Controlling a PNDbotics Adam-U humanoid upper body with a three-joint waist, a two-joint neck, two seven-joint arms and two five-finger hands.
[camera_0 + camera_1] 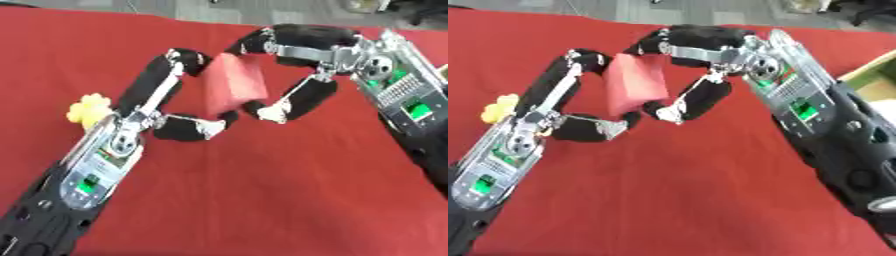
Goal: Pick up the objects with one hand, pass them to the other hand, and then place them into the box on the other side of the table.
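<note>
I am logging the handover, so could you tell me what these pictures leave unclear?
- Pink block: its edges are hidden by fingers of the left hand and right hand, so who carries it is unclear.
- Yellow object: partly behind the left hand, shape unclear.
- Box: cut off by the right edge in the right eye view; contents unseen.

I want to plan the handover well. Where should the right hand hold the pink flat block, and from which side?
Judging by its pose, the pink flat block stands tilted on edge between both hands. The left hand holds its left and lower edges, so the right hand best stays on the right, fingers at the upper right, thumb at the lower right.
</note>
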